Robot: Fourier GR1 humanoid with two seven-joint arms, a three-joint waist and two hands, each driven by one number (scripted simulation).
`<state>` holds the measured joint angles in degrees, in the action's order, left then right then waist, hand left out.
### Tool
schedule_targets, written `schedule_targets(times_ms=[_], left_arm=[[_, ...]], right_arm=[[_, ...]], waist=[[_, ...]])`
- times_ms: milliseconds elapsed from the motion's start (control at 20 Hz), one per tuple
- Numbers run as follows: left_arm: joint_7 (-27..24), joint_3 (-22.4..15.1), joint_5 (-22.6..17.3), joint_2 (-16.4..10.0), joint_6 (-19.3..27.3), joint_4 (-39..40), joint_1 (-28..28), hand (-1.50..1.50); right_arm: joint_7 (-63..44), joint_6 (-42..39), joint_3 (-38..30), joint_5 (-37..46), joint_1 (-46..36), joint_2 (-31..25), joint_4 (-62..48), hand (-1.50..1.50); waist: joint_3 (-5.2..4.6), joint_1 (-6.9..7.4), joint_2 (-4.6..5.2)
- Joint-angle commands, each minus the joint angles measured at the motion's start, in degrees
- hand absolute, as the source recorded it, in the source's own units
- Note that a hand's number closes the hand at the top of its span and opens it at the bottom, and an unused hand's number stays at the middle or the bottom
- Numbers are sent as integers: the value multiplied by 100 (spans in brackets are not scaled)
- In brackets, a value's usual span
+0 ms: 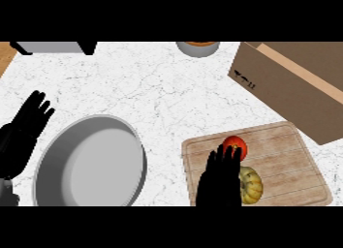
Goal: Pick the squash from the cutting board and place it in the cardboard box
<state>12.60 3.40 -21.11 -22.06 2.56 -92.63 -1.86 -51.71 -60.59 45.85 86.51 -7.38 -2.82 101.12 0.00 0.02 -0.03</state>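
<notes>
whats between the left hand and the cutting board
In the head view, a wide grey pan lies between the left hand and the cutting board; nothing else shows in that stretch.

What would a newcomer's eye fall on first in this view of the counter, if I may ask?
Probably the black right hand over the wooden cutting board at lower right, its straight fingers beside a yellow squash and just below a red fruit. Next, the big grey pan at lower left and the open cardboard box at upper right. The left hand rests open at the left edge.
</notes>
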Motion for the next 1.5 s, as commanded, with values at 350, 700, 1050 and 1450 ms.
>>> schedule_targets(times_ms=[350,700,1050,1450], left_arm=[[470,294,157,123,-169,-500,157,0],[109,327,442,439,-262,38,-134,0],[-195,432,537,495,-557,54,235,0],[409,495,379,448,-525,-289,-64,0]], right_arm=[[18,421,-21,322,374,-267,-182,-150],[395,660,-616,217,-101,-289,-628,-150],[872,1036,-86,198,14,-648,-594,150],[1631,1823,-943,-436,-366,-472,-805,150]], waist=[[2,9,-3],[0,-3,4],[1,12,2],[11,65,26]])
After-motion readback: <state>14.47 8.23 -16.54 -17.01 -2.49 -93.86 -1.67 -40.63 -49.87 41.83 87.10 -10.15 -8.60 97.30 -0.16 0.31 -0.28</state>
